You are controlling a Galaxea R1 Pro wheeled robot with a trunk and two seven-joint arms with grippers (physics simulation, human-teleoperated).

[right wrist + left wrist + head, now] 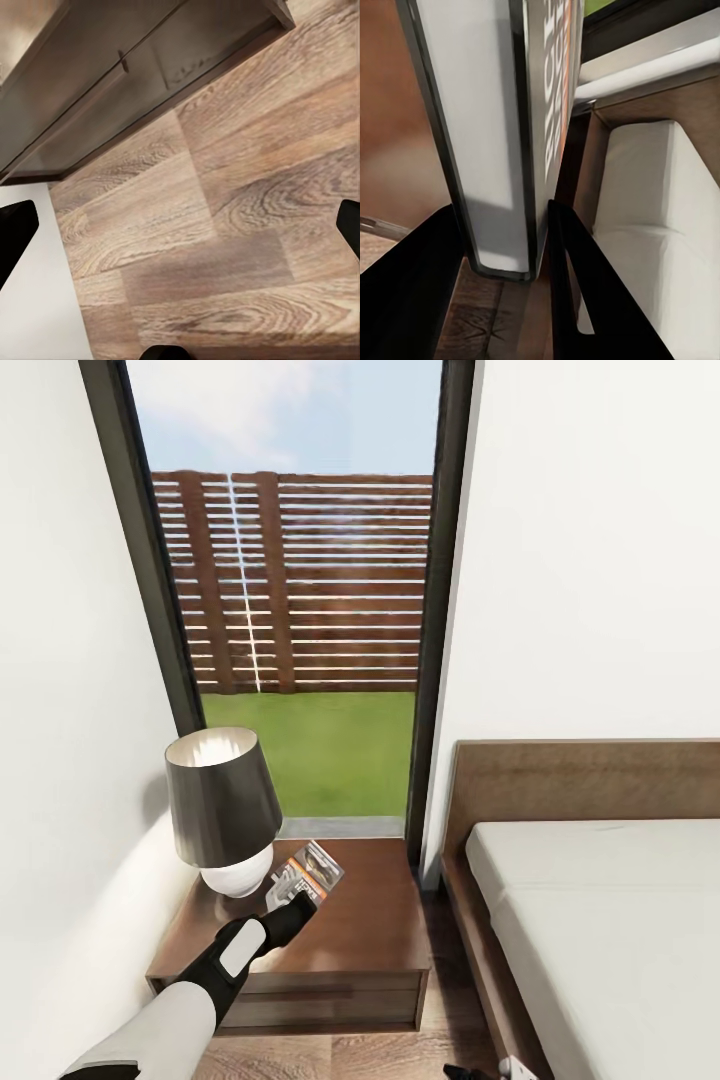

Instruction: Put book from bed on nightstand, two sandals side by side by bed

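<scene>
Low in the frame's left, the left gripper [297,898] pinches the book [306,875] over the nightstand [365,920], beside the lamp [222,810]. Next: lower it flat, then let go.

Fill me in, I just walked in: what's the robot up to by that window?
The left gripper is shut on the book, holding it over the nightstand beside the lamp. Whether it touches the top yet is unclear. The bed lies to the right. The right gripper is open over bare wood floor.
</scene>
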